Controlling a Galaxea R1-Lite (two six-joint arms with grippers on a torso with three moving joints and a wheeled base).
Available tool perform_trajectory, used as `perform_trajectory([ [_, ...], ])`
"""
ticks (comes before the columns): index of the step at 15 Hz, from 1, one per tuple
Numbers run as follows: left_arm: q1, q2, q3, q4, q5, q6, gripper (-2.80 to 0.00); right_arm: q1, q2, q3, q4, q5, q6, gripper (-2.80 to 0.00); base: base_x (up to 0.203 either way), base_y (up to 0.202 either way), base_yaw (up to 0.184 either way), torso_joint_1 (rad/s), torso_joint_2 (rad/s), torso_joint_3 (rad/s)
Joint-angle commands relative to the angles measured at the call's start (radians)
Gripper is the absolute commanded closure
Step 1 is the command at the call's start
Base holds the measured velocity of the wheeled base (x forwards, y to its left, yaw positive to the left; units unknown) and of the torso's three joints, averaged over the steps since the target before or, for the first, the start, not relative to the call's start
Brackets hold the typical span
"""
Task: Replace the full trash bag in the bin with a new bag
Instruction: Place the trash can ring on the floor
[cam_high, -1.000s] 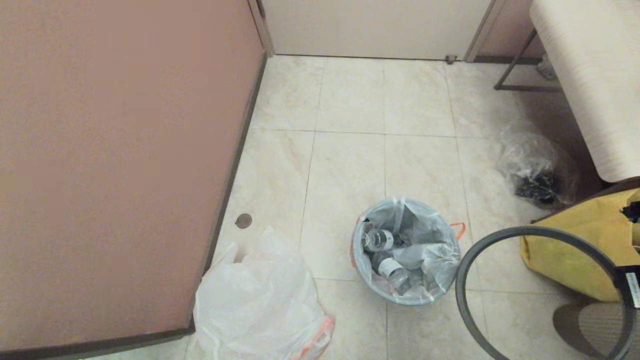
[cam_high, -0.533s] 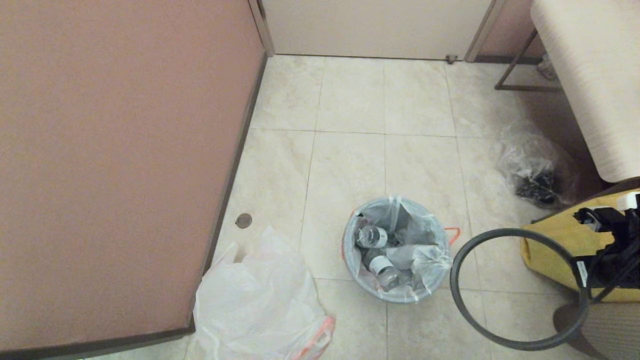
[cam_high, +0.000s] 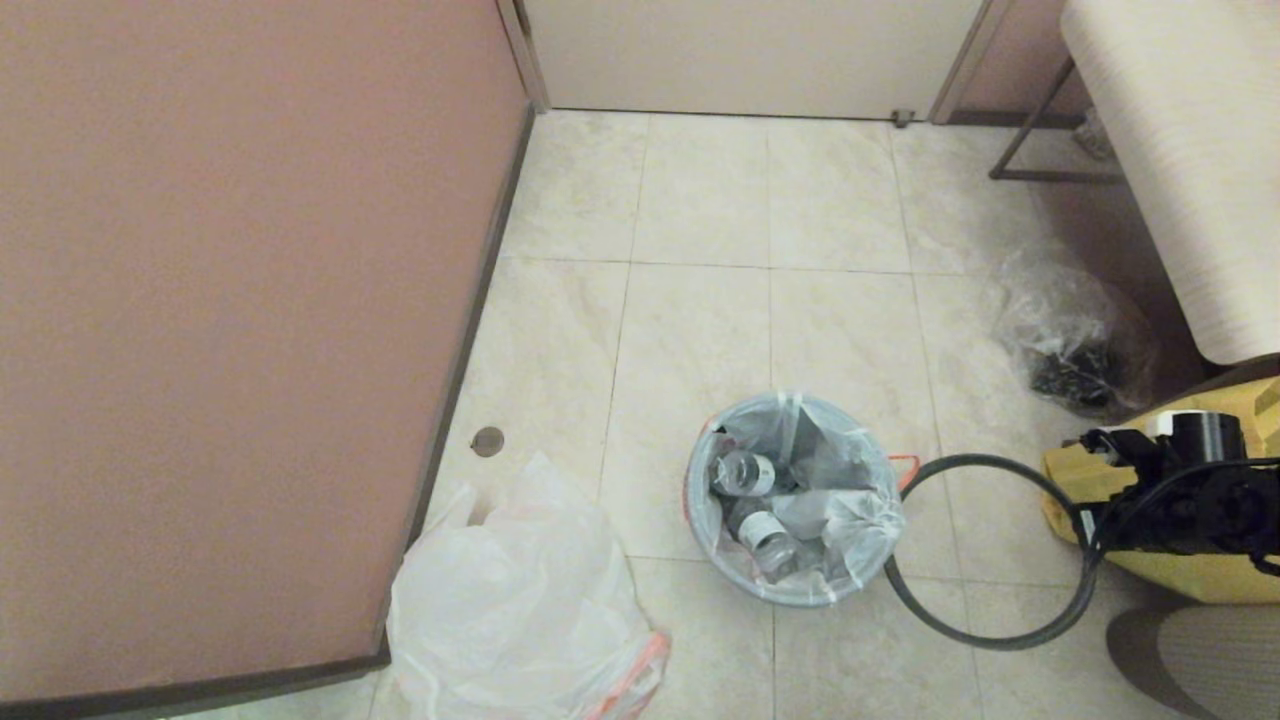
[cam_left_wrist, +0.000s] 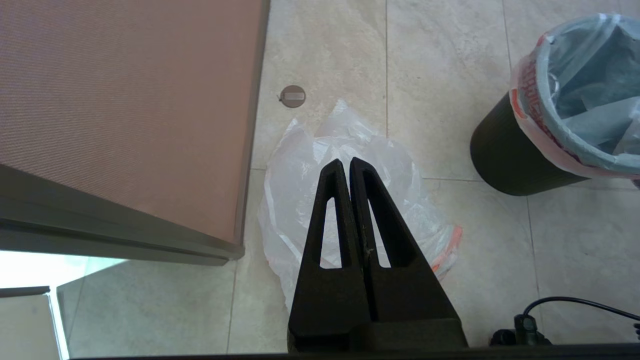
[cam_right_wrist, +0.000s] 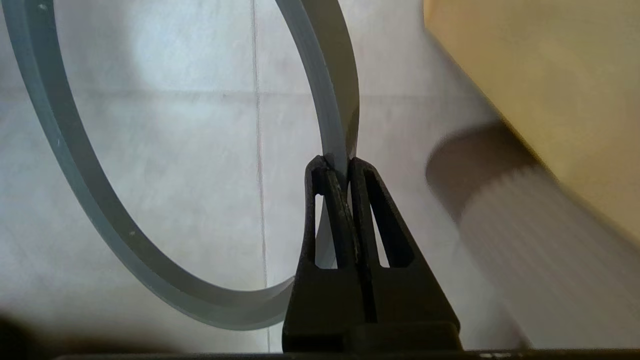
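Note:
The black bin (cam_left_wrist: 505, 155) stands on the tiled floor with the full trash bag (cam_high: 800, 500) still in it, its edge folded over the bin's top and bottles showing inside. The bin's grey hoop (cam_high: 985, 461) is off and hangs low to the bin's right, with my right gripper (cam_high: 1095, 520) shut on its band (cam_right_wrist: 85, 165). The new bag (cam_high: 520, 610) lies crumpled on the floor to the bin's left, near the brown panel. My left gripper (cam_left_wrist: 345, 162) hovers above that bag (cam_left_wrist: 300, 200), shut and empty.
A large brown panel (cam_high: 230, 330) fills the left side. A yellow bag (cam_high: 1200, 585) sits behind my right arm, and a clear crinkled bag (cam_high: 1070, 335) with black contents lies by a white table (cam_high: 1190, 150). A round floor plug (cam_high: 487, 441) is near the new bag.
My right gripper has come into the head view and lowered the hoop toward the floor, nearer the bin. The bin shifted slightly left a second ago. The new bag has not moved.

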Motion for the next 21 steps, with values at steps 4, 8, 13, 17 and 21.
perform_trajectory([
  [4, 0.0, 0.001, 0.0, 0.0, 0.0, 0.0, 0.0, -0.016, 0.29, -0.247, 0.004, 0.013, -0.002, 0.0, 0.0, 0.0, 0.0, 0.0, 0.0, 0.0],
  [8, 0.0, 0.001, 0.0, 0.0, 0.0, 0.0, 0.0, -0.015, 0.435, -0.373, 0.012, 0.015, -0.012, 0.0, 0.0, 0.0, 0.0, 0.0, 0.0, 0.0],
  [13, 0.0, 0.001, 0.0, 0.0, 0.001, 0.0, 0.0, -0.005, 0.467, -0.421, 0.047, 0.013, -0.011, -2.8, 0.0, 0.0, 0.0, 0.0, 0.0, 0.0],
  [17, 0.0, 0.001, 0.0, 0.0, 0.0, 0.0, 0.0, -0.006, 0.326, -0.276, 0.044, 0.008, -0.008, -2.8, 0.0, 0.0, 0.0, 0.0, 0.0, 0.0],
  [21, 0.0, 0.001, 0.0, 0.0, 0.0, 0.0, 0.0, 0.035, 0.058, 0.001, 0.038, -0.023, 0.003, 0.0, 0.0, 0.0, 0.0, 0.0, 0.0, 0.0],
])
